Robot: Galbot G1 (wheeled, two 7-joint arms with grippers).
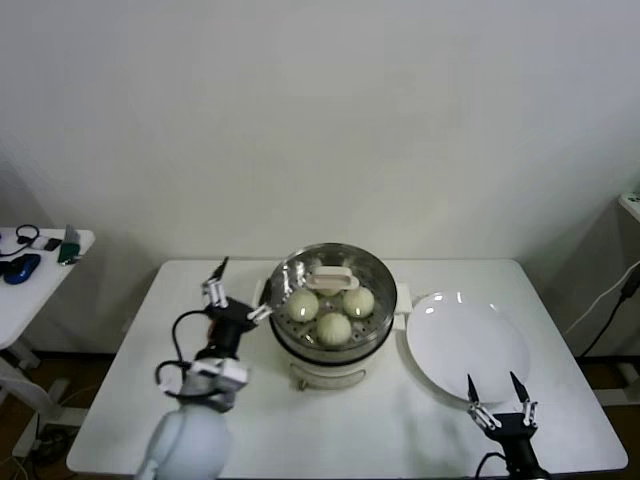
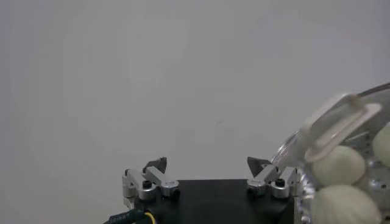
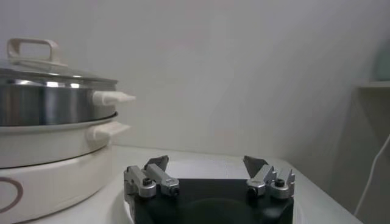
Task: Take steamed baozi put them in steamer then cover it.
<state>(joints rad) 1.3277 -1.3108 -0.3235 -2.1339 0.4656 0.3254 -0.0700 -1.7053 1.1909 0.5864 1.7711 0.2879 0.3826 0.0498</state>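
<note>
The white table carries my work, which looks finished: the shiny round steel steamer on its white base holds the smooth cream baozi, and the clear glass cover with its cream handle sits on top. My left gripper, jaws apart, hangs beside the pot; my right gripper, also spread and empty, waits by the empty glossy plate.
</note>
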